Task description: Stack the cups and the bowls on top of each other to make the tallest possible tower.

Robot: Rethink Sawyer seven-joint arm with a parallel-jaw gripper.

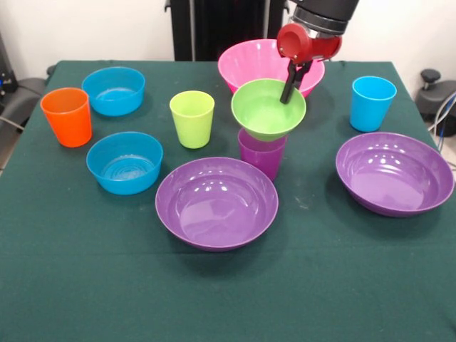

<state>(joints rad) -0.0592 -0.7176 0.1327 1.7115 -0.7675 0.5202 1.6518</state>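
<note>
Gripper (291, 87) pinches the far rim of the green bowl (268, 108), fingers closed on it. Bowl hangs tilted above the purple cup (261, 153), off-centre. Risk: releasing now lets it slide off or tip the cup into the purple bowl (216, 202) just in front. Needs levelling first. Pink bowl (251, 60) just behind.
</note>
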